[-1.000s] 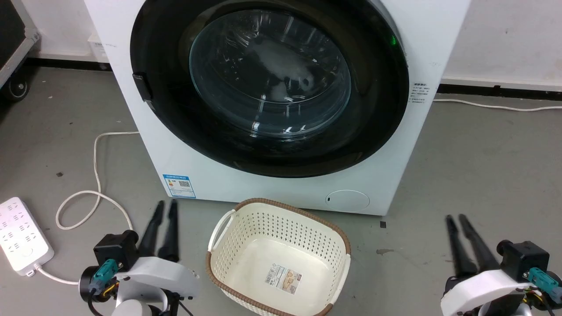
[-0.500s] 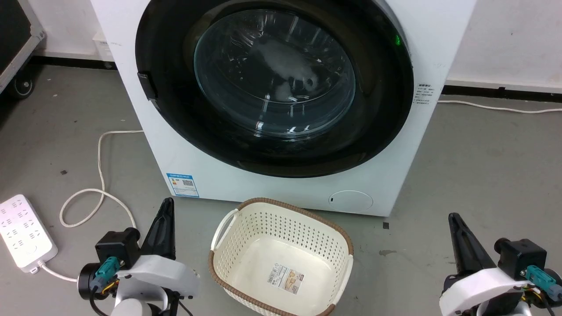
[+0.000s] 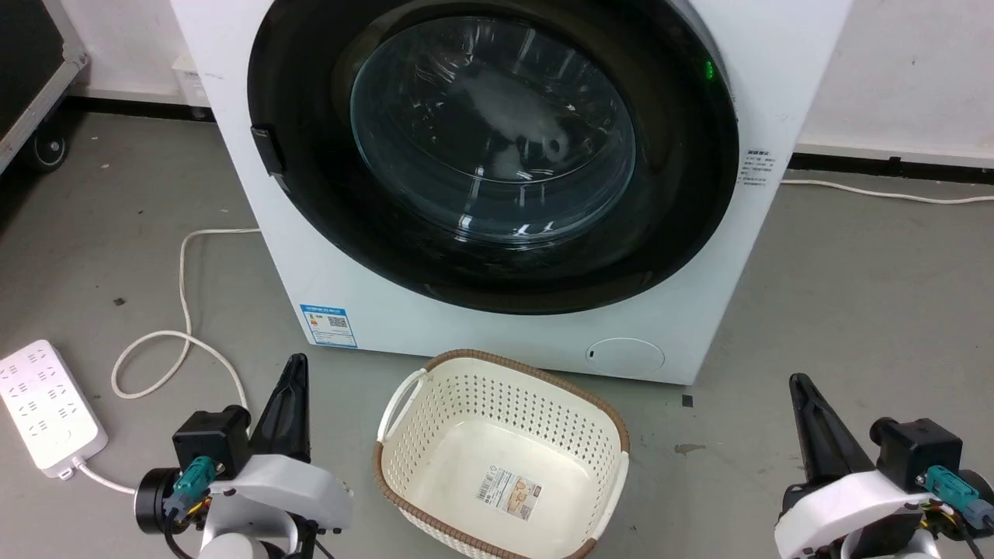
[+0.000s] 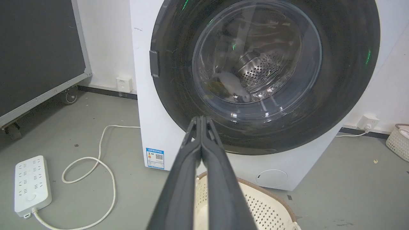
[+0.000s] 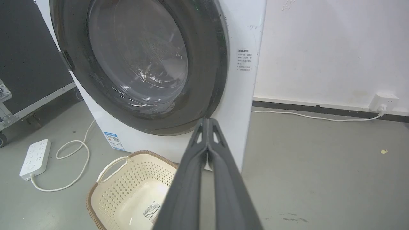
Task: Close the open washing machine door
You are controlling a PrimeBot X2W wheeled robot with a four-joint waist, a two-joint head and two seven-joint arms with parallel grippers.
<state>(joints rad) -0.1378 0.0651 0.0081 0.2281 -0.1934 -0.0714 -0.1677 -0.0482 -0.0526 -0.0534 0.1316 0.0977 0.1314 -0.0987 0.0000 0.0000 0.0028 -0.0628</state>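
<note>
The white washing machine (image 3: 745,46) (image 4: 142,95) (image 5: 246,83) stands in front of me. Its glossy black washing machine door (image 3: 675,194) (image 4: 345,80) (image 5: 211,64) lies flat against the front, and the steel drum shows through the glass bowl window. My left gripper (image 3: 296,362) (image 4: 201,118) is at the lower left, shut with nothing in it, well short of the machine. My right gripper (image 3: 797,380) (image 5: 207,119) is at the lower right, also shut and holding nothing.
A cream perforated basket (image 3: 501,388) (image 5: 127,172) sits on the grey floor between the grippers, just before the machine. A white power strip (image 3: 46,407) and its looped cable (image 3: 182,295) lie at the left. A black wheeled case (image 4: 38,57) stands far left.
Both grippers' fingers have gone from slightly parted to shut. The whole head view has shifted a little, so the camera has moved. The door looks unchanged.
</note>
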